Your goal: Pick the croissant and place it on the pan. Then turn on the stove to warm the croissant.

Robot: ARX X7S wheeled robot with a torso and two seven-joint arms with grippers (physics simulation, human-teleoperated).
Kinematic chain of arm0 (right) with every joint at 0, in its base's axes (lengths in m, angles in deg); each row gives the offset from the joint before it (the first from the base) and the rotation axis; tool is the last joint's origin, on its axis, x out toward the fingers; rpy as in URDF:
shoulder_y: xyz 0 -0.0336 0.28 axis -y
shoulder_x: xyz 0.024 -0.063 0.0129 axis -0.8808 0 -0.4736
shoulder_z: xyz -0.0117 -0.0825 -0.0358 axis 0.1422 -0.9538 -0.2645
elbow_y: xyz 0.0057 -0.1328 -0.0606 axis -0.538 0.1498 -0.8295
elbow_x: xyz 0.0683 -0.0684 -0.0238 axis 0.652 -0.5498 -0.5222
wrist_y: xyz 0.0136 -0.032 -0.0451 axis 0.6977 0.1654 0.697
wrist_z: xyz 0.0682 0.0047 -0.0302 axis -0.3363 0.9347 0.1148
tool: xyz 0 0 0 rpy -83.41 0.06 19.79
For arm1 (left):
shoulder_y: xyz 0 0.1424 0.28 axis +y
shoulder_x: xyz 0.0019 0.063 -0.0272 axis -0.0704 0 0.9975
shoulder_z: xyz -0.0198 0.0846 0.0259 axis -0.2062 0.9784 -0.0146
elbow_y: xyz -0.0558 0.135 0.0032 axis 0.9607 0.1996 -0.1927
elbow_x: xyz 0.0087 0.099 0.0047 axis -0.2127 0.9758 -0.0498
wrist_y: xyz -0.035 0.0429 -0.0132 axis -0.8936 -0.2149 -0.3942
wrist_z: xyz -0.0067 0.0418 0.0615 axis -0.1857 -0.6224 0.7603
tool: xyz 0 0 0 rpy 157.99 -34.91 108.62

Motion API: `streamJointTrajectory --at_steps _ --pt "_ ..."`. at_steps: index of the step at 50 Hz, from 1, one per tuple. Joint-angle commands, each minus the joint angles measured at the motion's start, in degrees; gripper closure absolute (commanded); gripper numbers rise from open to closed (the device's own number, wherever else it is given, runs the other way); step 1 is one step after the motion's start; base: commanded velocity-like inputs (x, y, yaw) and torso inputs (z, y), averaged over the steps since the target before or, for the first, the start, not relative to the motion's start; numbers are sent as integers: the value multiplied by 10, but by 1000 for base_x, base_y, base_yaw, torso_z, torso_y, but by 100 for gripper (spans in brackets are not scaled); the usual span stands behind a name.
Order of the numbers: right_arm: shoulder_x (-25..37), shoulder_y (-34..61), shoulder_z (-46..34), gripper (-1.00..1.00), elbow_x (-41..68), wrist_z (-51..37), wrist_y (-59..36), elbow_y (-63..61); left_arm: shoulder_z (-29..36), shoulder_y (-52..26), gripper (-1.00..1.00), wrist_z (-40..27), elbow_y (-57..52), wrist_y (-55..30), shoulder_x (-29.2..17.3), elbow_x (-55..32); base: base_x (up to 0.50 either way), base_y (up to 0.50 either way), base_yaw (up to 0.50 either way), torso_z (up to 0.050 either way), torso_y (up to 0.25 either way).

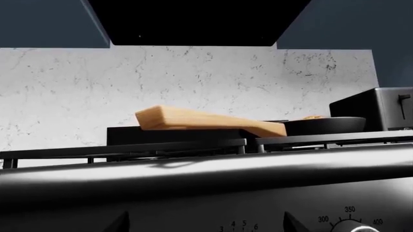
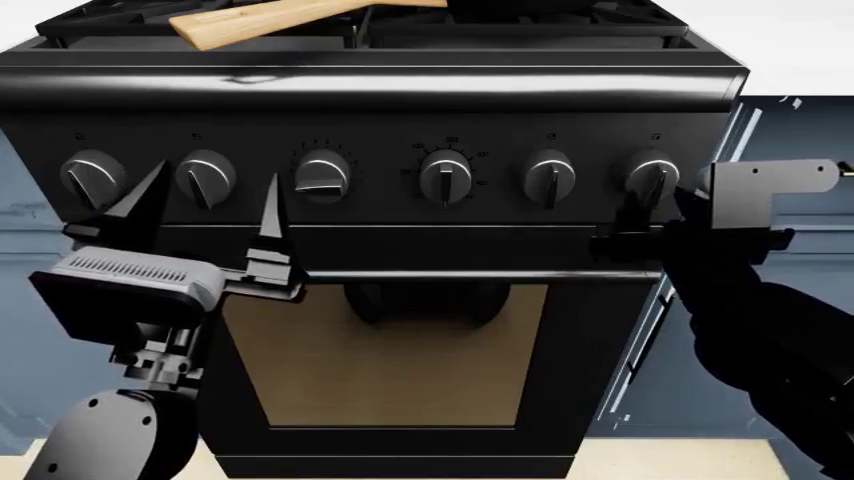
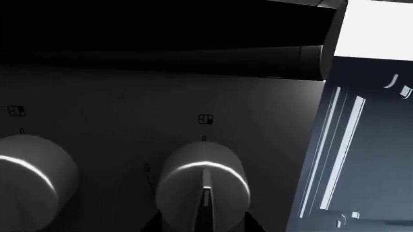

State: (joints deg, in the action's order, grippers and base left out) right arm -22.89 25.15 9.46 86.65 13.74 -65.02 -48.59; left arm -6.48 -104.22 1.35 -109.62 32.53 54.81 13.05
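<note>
Your right claw (image 2: 638,222) sits at the stove's (image 2: 400,90) rightmost knob (image 2: 651,176), at 3 o'clock in the head view, its fingertips flanking the knob's base in the right wrist view, though you cannot tell whether they grip it. Your left claw (image 2: 207,215) hangs spread wide and empty before the two leftmost knobs. The pan (image 1: 322,125) rests on the grates at 12 o'clock, wooden handle (image 2: 267,18) pointing toward 10, a golden sliver of the croissant (image 1: 312,117) showing above its rim.
</note>
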Motion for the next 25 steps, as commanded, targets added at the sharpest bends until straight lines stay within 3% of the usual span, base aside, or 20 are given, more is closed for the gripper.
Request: streamJointTrajectory --at_steps 1,25 --pt "-1 1 -1 100 -3 3 -1 0 2 -1 -100 0 4 2 0 0 0 0 0 0 0" --pt "-4 3 -3 100 -7 6 -7 3 4 -2 -100 -2 9 4 -2 -2 1 0 1 0 0"
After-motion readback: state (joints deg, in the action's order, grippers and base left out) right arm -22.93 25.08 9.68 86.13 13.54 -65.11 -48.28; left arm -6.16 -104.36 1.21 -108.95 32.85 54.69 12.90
